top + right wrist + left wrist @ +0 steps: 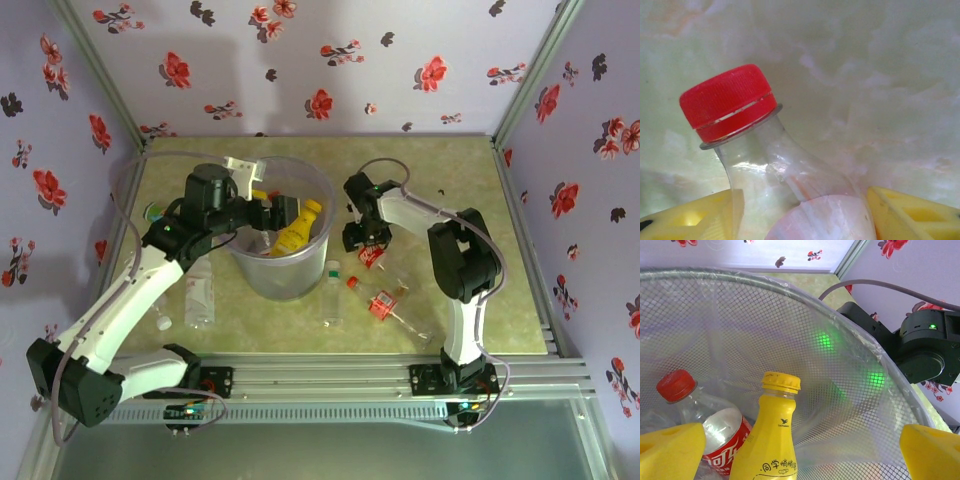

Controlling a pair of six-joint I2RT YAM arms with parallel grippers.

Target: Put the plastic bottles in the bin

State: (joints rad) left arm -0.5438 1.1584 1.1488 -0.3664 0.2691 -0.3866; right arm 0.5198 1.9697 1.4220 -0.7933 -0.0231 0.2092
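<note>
Plastic bottles (333,295) look empty: light, thin-walled, slick, easy to crush. Right gripper (805,210) closing on red-cap bottle (765,175) below the shoulder, down at the surface (875,75); grip body, not cap. Left gripper (800,440) spread wide over yellow bottle (772,440) inside the bin (880,405)

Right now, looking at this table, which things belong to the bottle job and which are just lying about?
Job: round grey bin; yellow bottle and cola bottle inside it; red-capped bottle at the right hand; clear bottle left of the bin, clear bottle right of it and red-label bottle on the table.
Lying about: grey cable; floral walls; metal frame.
</note>
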